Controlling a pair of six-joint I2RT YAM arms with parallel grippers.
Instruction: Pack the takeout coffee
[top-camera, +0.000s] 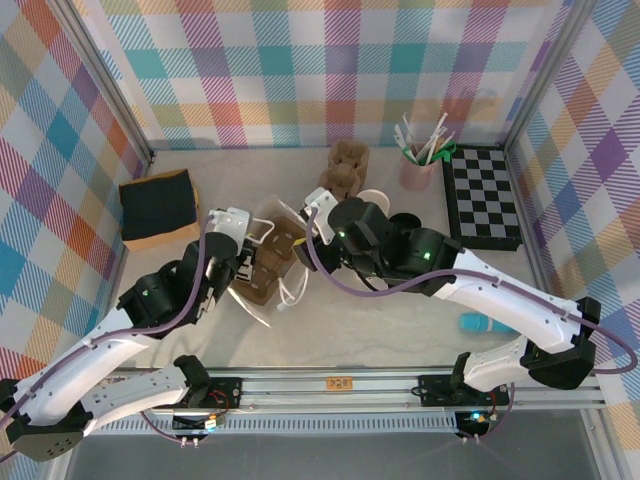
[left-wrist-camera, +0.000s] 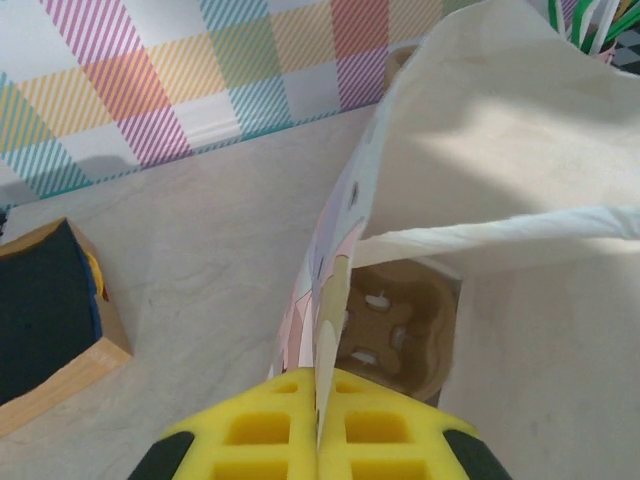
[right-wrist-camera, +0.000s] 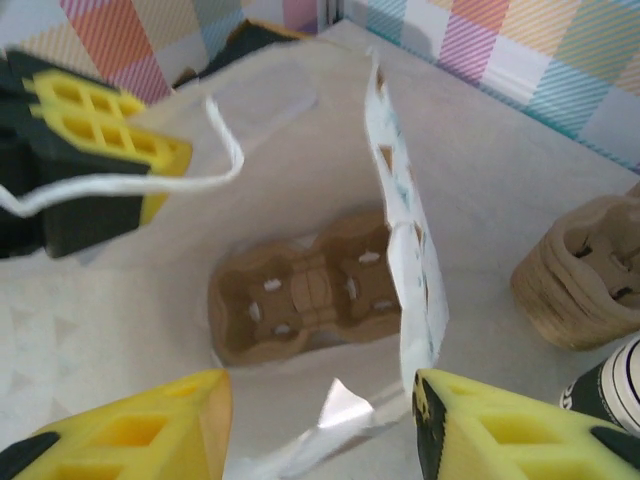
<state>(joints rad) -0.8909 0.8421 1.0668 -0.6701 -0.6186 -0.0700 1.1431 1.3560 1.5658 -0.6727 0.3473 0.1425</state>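
- The left gripper (left-wrist-camera: 318, 415) is clamped on one wall of the white paper bag (left-wrist-camera: 500, 130).
- The right gripper (right-wrist-camera: 318, 395) hangs over the bag's mouth, with its fingers apart and nothing between them.
- A brown cup carrier (right-wrist-camera: 305, 300) lies on the bag's bottom.
- The takeout coffee (right-wrist-camera: 612, 385) stands outside the bag, just beside a stack of carriers (right-wrist-camera: 585, 285) toward the desk's far edge.

Mouth of bag (right-wrist-camera: 405, 250) open, handle loop (right-wrist-camera: 150, 186) across it, cup carrier (right-wrist-camera: 300, 300) at bottom

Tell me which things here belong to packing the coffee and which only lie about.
Job: bag, carrier inside it, left fingers shut on the bag's edge, right fingers open above it.
Lying about: carrier stack, pink cup of sticks, checkerboard, dark block, teal object.
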